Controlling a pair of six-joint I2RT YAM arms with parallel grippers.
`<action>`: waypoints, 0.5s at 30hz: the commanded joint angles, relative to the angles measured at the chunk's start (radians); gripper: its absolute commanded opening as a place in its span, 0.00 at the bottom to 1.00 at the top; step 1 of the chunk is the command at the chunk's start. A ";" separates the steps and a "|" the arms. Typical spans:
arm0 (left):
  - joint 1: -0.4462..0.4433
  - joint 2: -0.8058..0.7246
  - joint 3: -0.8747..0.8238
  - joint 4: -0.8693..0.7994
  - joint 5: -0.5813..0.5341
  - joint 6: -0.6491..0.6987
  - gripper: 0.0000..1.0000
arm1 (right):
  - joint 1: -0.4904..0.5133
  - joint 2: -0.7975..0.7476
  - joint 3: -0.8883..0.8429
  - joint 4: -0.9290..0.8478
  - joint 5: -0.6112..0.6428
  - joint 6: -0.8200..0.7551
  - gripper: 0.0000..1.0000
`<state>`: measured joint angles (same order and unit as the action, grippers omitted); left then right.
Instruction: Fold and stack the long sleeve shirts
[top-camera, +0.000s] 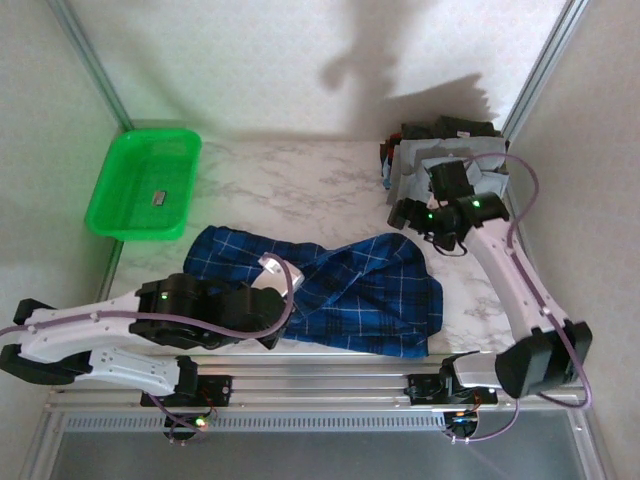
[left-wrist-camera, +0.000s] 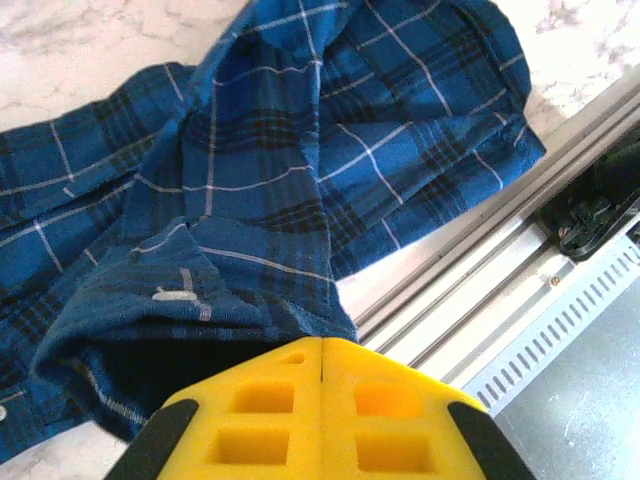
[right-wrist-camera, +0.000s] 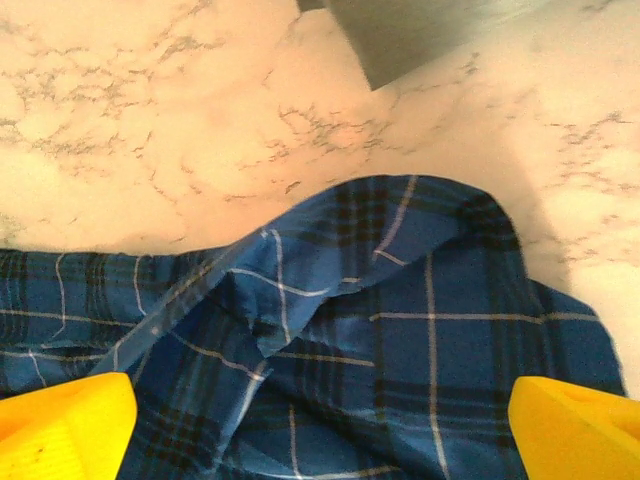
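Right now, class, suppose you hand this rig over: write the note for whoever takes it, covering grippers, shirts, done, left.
Left gripper: shut on a fold of the plaid shirt.
Right gripper: open above the same shirt, holding nothing.
Plaid shirt lies rumpled on the table; grey and dark shirts piled far right.
Done: other shirts folded and stacked.
Left: fold it, stack it.

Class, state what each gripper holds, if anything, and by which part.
Left gripper: shut on the blue plaid shirt, pinching a bunched edge of its cloth. Right gripper: open above the shirt, holding nothing.
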<state>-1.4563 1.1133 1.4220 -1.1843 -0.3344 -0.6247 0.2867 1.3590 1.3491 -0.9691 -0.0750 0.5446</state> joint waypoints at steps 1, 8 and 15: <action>-0.007 -0.031 0.040 -0.054 -0.066 -0.024 0.00 | 0.012 0.080 0.020 -0.013 -0.076 -0.010 0.96; -0.024 0.043 0.046 -0.019 -0.029 0.023 0.00 | 0.044 0.287 0.165 -0.013 -0.145 -0.009 0.91; -0.024 0.049 0.023 -0.006 -0.040 0.044 0.00 | 0.119 0.389 0.183 -0.008 -0.210 0.126 0.86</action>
<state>-1.4712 1.1629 1.4487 -1.1946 -0.3546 -0.6056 0.3862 1.7329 1.5471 -0.9756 -0.2253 0.5911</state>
